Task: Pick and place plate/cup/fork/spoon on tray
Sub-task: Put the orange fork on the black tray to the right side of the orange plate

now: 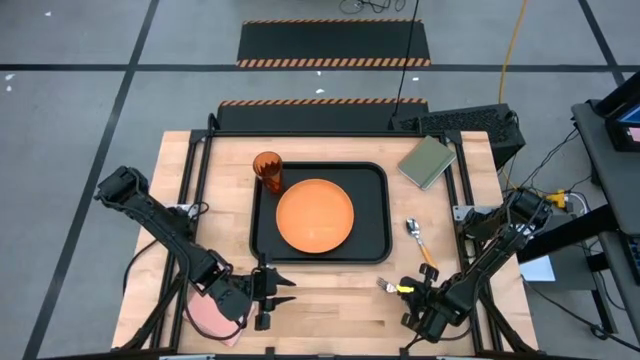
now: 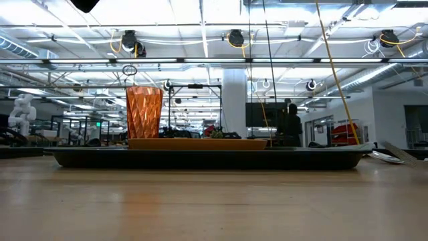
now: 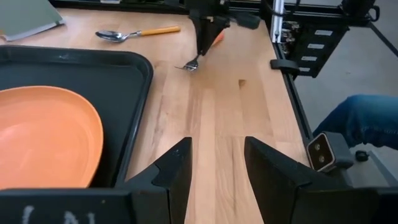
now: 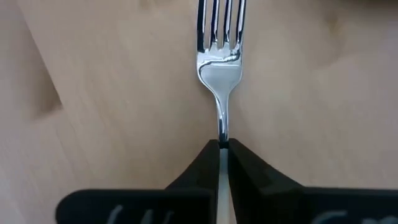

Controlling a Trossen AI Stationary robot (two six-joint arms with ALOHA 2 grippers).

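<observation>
The orange plate lies in the black tray at the table's middle. The orange-brown cup stands upright in the tray's far left corner; it also shows in the low view. The spoon lies on the table right of the tray. My right gripper is shut on the fork near the tray's near right corner. My left gripper is open and empty by the near edge, just in front of the tray. My right gripper pinches the front of the fork's handle, where it meets the thin metal neck, between its two fingertips. The fingers slant down from the table's right and lie along the fork. The fork points out ahead of the fingers, tines low at the table; I cannot tell whether they touch it.
An olive-green block lies at the far right. A pink block lies under my left arm at the near left. Bare wood lies between the tray's near rim and the table's near edge. A person's knee shows beyond the table's near edge.
</observation>
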